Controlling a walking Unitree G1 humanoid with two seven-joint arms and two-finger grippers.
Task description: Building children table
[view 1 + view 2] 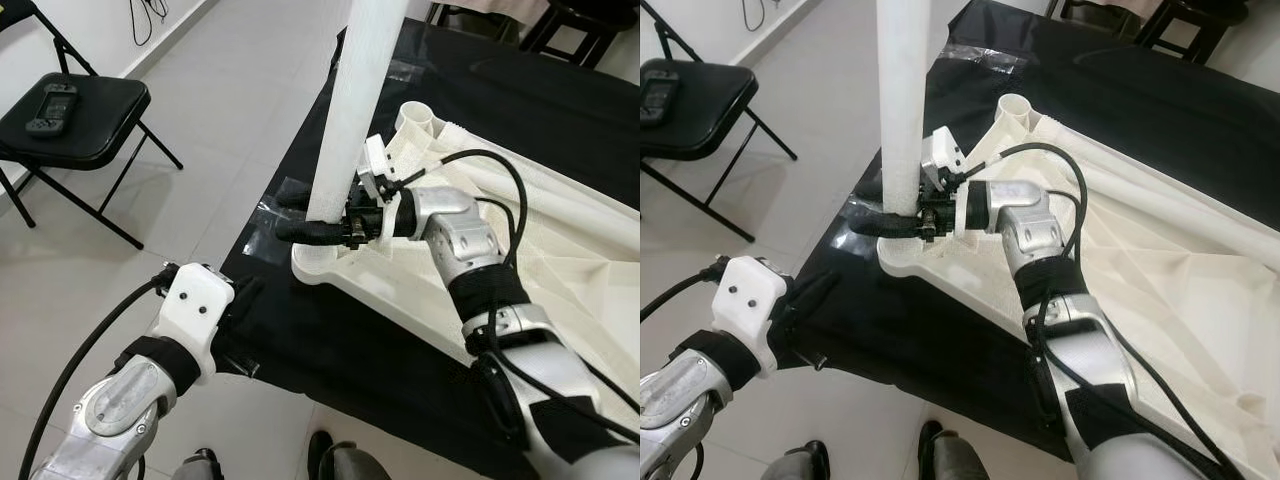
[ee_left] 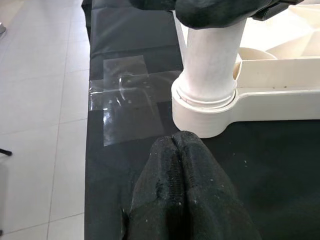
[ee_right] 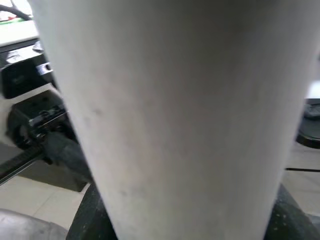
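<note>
White table leg (image 1: pixel 345 120) is seated upright in the corner socket (image 2: pixel 202 112) of the upturned tabletop (image 1: pixel 560 270). It is clasped low by the right gripper (image 1: pixel 312 215). Left gripper (image 2: pixel 185 192) fingers are pressed together, empty, above the black mat (image 2: pixel 125 45).

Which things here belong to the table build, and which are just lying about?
Job:
white table leg, upright in corner socket
upturned white tabletop
empty leg socket
spare leg lying on tabletop
right gripper, clasping the leg
black mat

Lying about:
folding chair
handheld game console
clear tape

my head pair looks down, sharing the table leg (image 1: pixel 350 110); wrist cameras sit close to it.
</note>
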